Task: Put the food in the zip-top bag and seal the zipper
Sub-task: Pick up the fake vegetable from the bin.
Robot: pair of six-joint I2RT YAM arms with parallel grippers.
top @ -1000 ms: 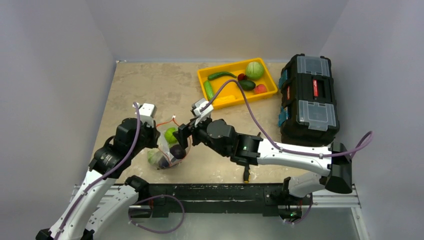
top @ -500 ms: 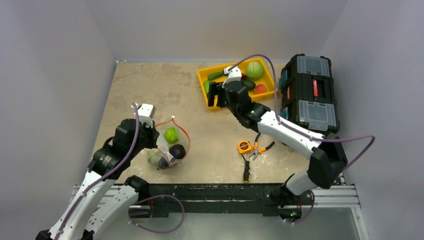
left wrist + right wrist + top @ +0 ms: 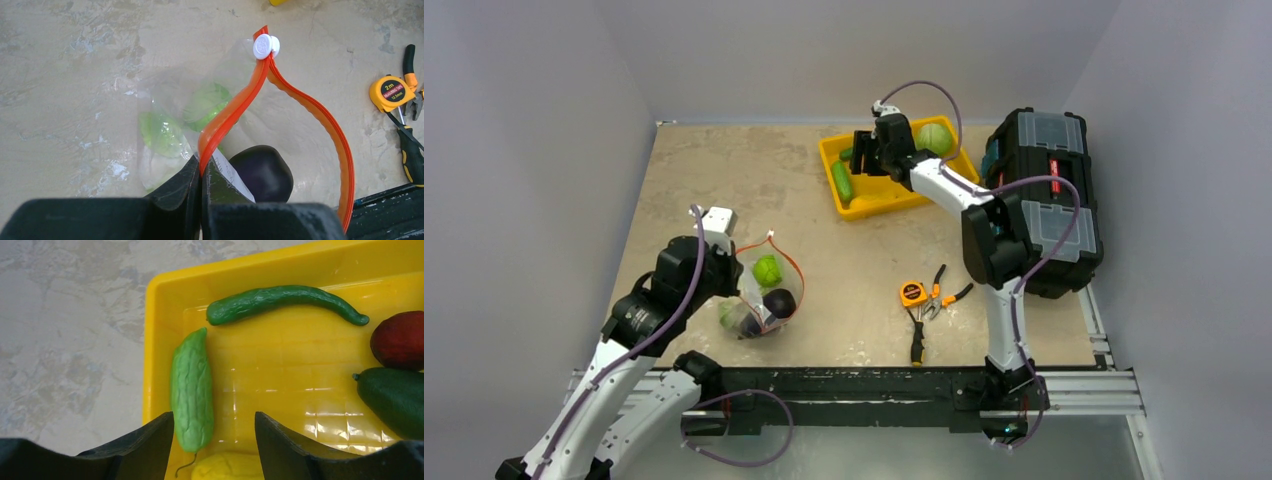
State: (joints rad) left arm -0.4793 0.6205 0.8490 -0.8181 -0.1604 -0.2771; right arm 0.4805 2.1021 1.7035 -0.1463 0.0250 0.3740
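The zip-top bag point(image 3: 762, 297) lies on the table with its mouth open, holding a purple eggplant point(image 3: 262, 171) and green food point(image 3: 164, 131). My left gripper point(image 3: 201, 172) is shut on the orange-red zipper point(image 3: 227, 117), near the end opposite the white slider point(image 3: 265, 46). More food lies in the yellow tray point(image 3: 150, 340): a light green cucumber point(image 3: 191, 390), a dark green pepper point(image 3: 285, 299), a red piece point(image 3: 400, 339), a dark green piece point(image 3: 395, 399) and a yellow piece point(image 3: 230, 469). My right gripper point(image 3: 214, 427) hangs open over the tray's left end, with the cucumber's tip between its fingers, untouched.
A black toolbox point(image 3: 1039, 195) stands right of the tray. An orange tape measure point(image 3: 913, 293), pliers point(image 3: 942, 298) and a screwdriver point(image 3: 916, 345) lie on the table in front of the right arm's base. A green cabbage point(image 3: 934, 137) fills the tray's far corner.
My right arm swung away from the bag to the tray at the back, its jaws narrowing a little. The left gripper and bag stayed put.
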